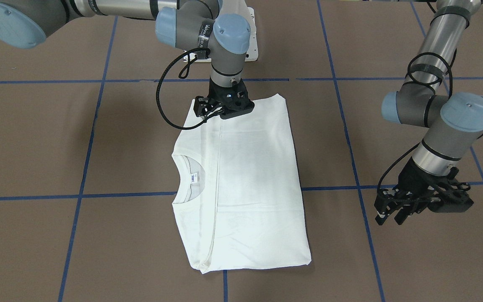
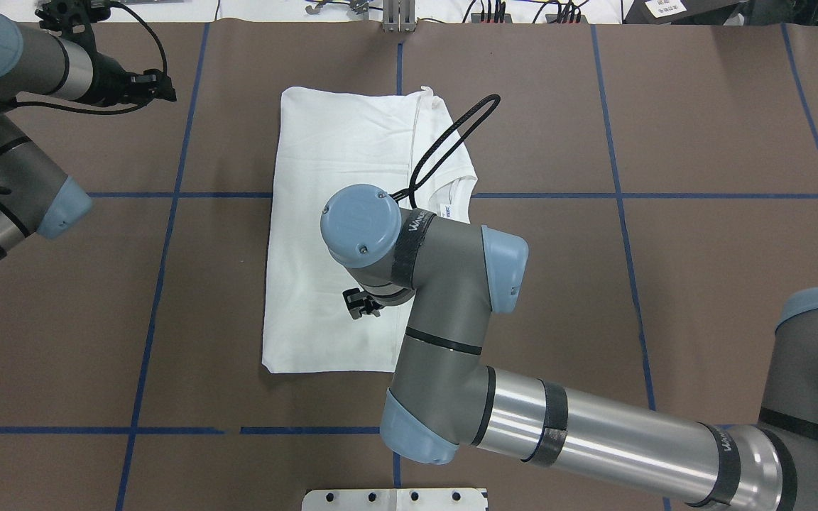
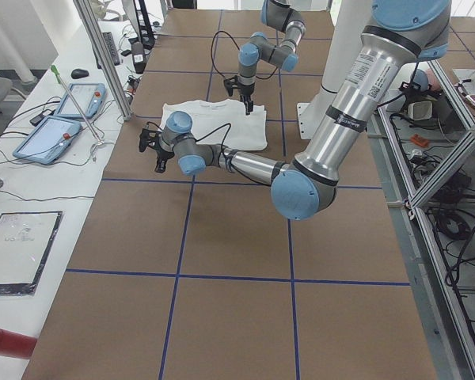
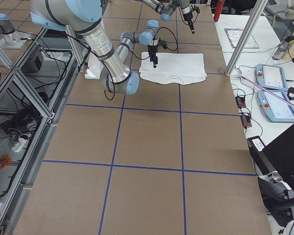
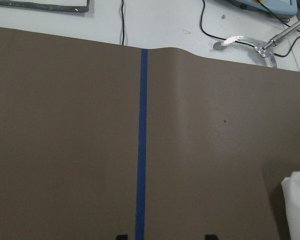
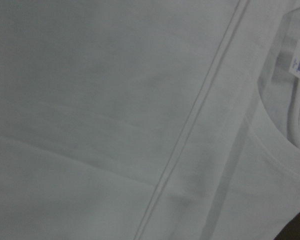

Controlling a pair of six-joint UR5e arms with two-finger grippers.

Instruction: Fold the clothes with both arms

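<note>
- Brown-papered table carries the white T-shirt about its middle, a flat rectangle, collar towards the table's right end.
- You seem late in the folding; a last halving would need both grippers pinching the corners of one edge.
- Right gripper hangs over the shirt's edge nearest the robot; clenched or released, I cannot tell.
- Left gripper hovers released, well apart from the shirt, near the table's far edge.

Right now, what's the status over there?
Left gripper open, off the shirt. Right gripper at shirt's edge, jaws unclear. Shirt folded flat, nothing on it.
</note>
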